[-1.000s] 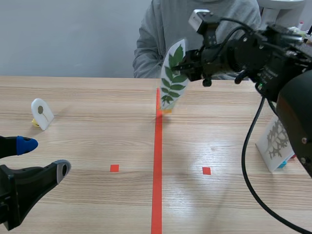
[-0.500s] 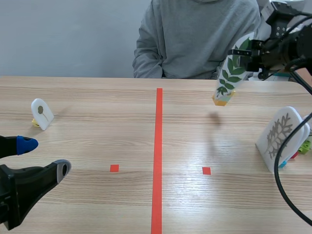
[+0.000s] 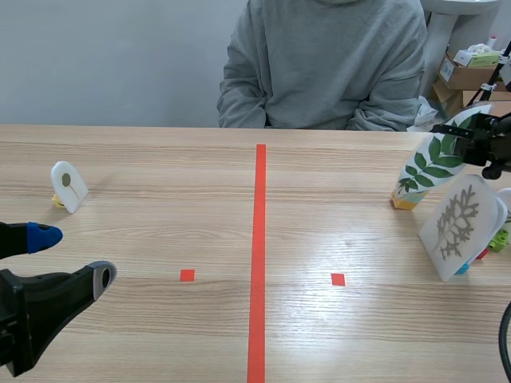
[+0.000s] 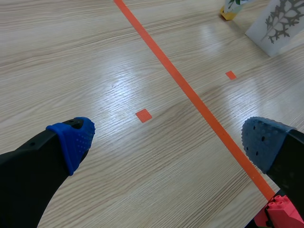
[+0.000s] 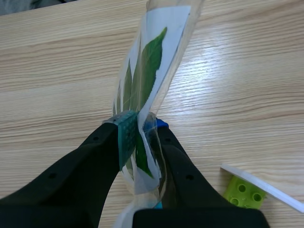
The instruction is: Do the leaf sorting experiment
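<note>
The right gripper (image 5: 137, 137) pinches the laminated green leaf card (image 5: 152, 61) between its two pads, and the card leans away from the fingers down to its yellow base block (image 3: 405, 201), which is at the wooden table (image 3: 160, 335), though I cannot tell if it touches. Just beside this gripper stands a white card with a pale branching leaf (image 3: 459, 227). The left gripper (image 4: 168, 140) has its fingers spread wide with nothing between them, and a small white leaf card (image 3: 69, 186) stands ahead of it
</note>
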### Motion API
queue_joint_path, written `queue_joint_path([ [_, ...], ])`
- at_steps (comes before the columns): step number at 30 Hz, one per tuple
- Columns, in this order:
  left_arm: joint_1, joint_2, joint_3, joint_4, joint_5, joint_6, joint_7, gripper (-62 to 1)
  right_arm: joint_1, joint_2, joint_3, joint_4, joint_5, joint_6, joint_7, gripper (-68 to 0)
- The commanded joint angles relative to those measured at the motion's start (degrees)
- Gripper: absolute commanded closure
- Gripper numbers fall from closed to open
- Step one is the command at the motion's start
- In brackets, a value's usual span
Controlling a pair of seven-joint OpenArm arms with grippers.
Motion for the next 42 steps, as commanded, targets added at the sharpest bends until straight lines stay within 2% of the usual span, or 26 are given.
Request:
queue_joint_path([
  [1,-0.17,0.42,-0.15,1.31,-0.68,-0.09,-0.92,-62.3,1.14,0.9,-0.2,1.51,0.57,0.2,0.83,-1.1],
  [3,-0.17,0.42,-0.15,1.31,-0.68,-0.09,-0.92,-62.3,1.16,0.9,-0.2,1.51,0.57,0.22,1.25,-1.2],
  [12,-0.17,0.42,-0.15,1.31,-0.68,-0.09,-0.92,-62.3,1.18,0.9,-0.2,1.62,0.63,0.61,2.01,-13.6],
  [17,-0.17,0.42,-0.15,1.31,-0.68,-0.09,-0.9,-62.3,1.18,0.9,-0.2,2.97,0.63,0.79,2.49,-24.7],
  [21,-0.17,0.42,-0.15,1.31,-0.68,-0.09,-0.87,-62.3,1.18,0.92,-0.22,3.76,0.61,3.69,2.51,-35.7],
  [24,-0.17,0.42,-0.15,1.31,-0.68,-0.09,-0.87,-62.3,1.18,0.92,-0.22,4.15,0.61,3.72,2.54,-41.6],
  [30,-0.17,0.42,-0.15,1.31,-0.68,-0.09,-0.87,-62.3,1.16,0.94,-0.22,5.79,0.61,6.47,2.51,-51.5],
  [37,-0.15,0.44,-0.15,1.31,-0.68,-0.09,-0.85,-62.3,1.01,1.6,-0.22,7.13,0.87,8.15,0.76,-53.2],
  [39,-0.15,0.44,-0.15,1.31,-0.68,-0.09,-0.85,-62.3,-0.04,2.23,-0.22,9.9,1.92,9.18,-0.85,-53.2],
  [42,-0.15,0.42,-0.15,1.31,-0.66,-0.09,-0.85,-62.3,-4.28,4.09,-0.2,16.72,4.24,12.22,-2.73,-53.1],
])
